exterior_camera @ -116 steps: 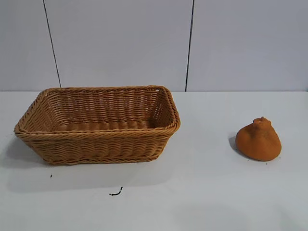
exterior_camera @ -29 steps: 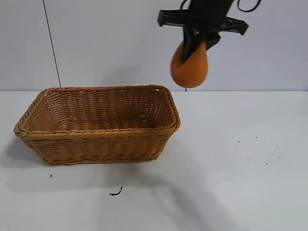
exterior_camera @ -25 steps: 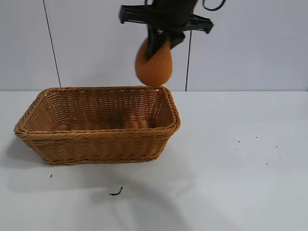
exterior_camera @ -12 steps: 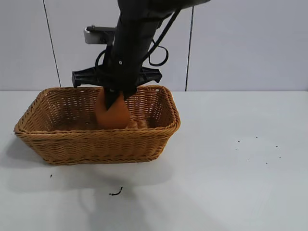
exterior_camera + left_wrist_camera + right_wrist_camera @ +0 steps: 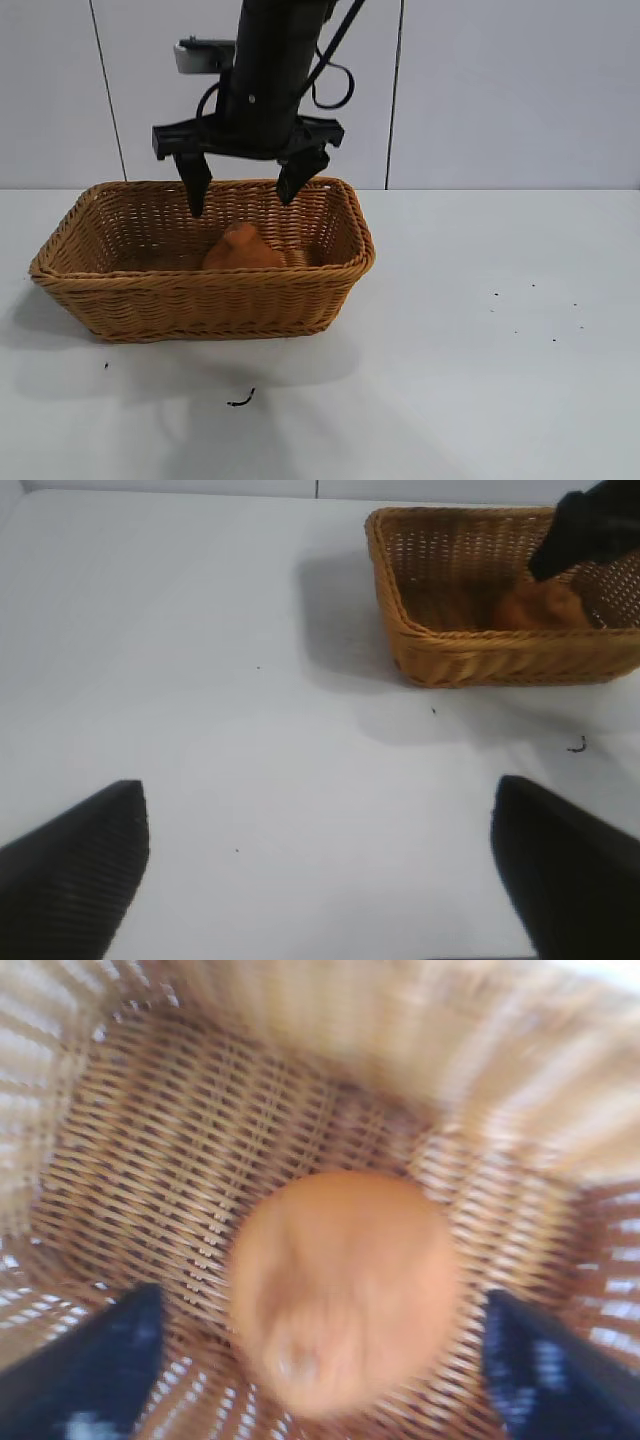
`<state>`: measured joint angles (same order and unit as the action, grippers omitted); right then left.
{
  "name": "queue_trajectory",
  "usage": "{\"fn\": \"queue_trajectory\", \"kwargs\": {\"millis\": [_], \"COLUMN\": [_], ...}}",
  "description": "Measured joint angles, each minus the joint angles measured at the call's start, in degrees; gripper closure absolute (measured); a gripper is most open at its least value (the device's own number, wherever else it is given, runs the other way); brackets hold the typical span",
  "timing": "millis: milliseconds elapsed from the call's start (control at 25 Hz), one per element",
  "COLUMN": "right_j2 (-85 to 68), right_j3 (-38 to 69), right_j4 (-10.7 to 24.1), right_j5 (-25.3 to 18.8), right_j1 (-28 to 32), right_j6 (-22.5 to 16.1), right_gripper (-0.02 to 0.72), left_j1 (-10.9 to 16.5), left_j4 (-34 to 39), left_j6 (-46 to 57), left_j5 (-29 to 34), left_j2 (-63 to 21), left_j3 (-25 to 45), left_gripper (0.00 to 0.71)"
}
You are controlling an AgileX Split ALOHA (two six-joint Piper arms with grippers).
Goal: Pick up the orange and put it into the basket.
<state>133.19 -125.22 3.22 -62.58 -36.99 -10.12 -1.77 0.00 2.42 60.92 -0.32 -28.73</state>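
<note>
The orange [image 5: 242, 250] lies on the floor of the wicker basket [image 5: 200, 300], right of its middle. It also shows in the right wrist view [image 5: 345, 1285] and in the left wrist view [image 5: 540, 605]. My right gripper [image 5: 243, 195] hangs open just above the orange, one finger on each side, not touching it. In the right wrist view the gripper [image 5: 320, 1370] straddles the orange. My left gripper [image 5: 320, 870] is open and empty over bare table, well away from the basket [image 5: 470, 655].
The white table [image 5: 480, 350] has small dark specks at the right and a dark scrap [image 5: 240, 401] in front of the basket. A grey panelled wall stands behind.
The right gripper carried the orange leftward from the table's right side, lowered it into the basket, then opened and rose a little. The orange now rests on the basket floor.
</note>
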Motion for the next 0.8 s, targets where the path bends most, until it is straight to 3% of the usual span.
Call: {"fn": "queue_trajectory", "kwargs": {"millis": [160,640,800], "right_j2": [-0.48,-0.52,-0.52], "right_j3": [-8.54,-9.72,-9.72], "right_j4": [0.43,1.29,-0.63], "right_j5": [-6.02,-7.23,-7.23], "right_j1": [3.41,22.81,29.56], "right_j6": [0.0,2.57,2.83], "right_gripper": [0.053,0.054,0.054], "left_j1": [0.0,0.0,0.0], "left_j4": [0.0,0.0,0.0], "left_j6": [0.0,0.0,0.0], "left_j5": [0.0,0.0,0.0], "left_j2": [0.0,0.0,0.0], "left_j3": [0.0,0.0,0.0], "left_gripper": [0.044,0.044,0.044]}}
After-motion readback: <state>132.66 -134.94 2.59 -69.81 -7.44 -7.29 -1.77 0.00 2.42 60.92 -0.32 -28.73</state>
